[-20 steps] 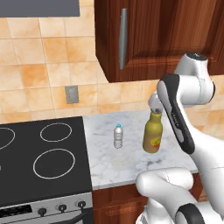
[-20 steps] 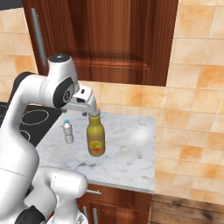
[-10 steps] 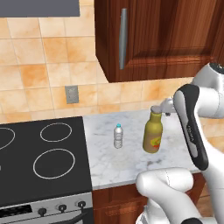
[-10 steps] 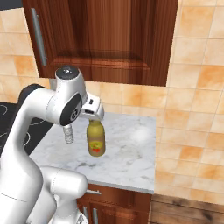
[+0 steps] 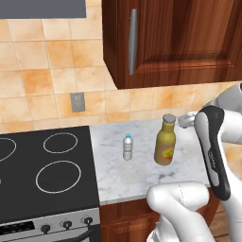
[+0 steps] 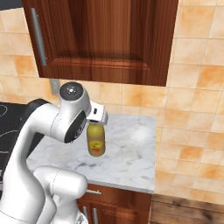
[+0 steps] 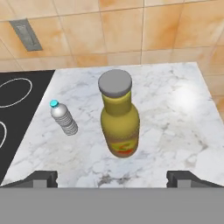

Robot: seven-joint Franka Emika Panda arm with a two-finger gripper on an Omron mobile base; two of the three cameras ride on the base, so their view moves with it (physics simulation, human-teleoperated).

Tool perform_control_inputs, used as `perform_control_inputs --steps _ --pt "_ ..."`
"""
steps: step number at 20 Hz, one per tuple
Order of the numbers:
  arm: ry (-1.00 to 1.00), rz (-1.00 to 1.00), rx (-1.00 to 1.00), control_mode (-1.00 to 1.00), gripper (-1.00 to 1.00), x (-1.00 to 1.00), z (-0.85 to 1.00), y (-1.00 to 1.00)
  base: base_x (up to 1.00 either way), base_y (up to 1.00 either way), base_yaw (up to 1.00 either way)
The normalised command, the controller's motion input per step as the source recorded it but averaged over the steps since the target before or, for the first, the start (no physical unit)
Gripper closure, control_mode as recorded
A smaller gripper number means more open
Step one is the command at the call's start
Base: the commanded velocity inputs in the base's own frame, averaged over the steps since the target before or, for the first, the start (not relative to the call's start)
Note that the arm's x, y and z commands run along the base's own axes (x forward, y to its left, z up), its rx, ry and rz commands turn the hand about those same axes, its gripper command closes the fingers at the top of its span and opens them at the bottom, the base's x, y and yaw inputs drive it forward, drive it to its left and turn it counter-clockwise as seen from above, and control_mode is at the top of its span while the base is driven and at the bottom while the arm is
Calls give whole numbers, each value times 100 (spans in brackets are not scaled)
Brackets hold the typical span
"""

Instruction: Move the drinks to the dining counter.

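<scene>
On the marble worktop [image 5: 142, 175] beside the black stove [image 5: 42, 175], under tiled wall, stand an amber bottle [image 7: 119, 114] and a small water bottle [image 7: 64, 117], while the gripper [image 7: 112, 178] fingers are spread wide, holding nothing.

The amber bottle's label [image 7: 123, 148] shows no legible text.

In the right base view, the amber bottle's [image 6: 96, 141] cap and neck are hidden by the arm [image 6: 70, 120]. The stove [image 5: 42, 175] is cut off at the left edge. The label print is too small to be read.
</scene>
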Motion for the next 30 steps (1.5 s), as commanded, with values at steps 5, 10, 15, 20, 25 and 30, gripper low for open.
perform_control_inputs --steps 5,10,15,20,25,30 --pt "-4 9 0 -100 -100 0 -1 -4 0 0 0" --pt "-6 10 0 -100 -100 0 -3 -7 0 0 0" --pt "-17 10 0 -100 -100 0 -3 -8 0 0 0" --pt "-17 3 9 -100 -100 0 -14 -23 0 0 0" --pt "-14 2 12 -100 -100 0 -18 -27 0 0 0" --pt "-2 5 8 -100 -100 10 -9 -19 0 0 0"
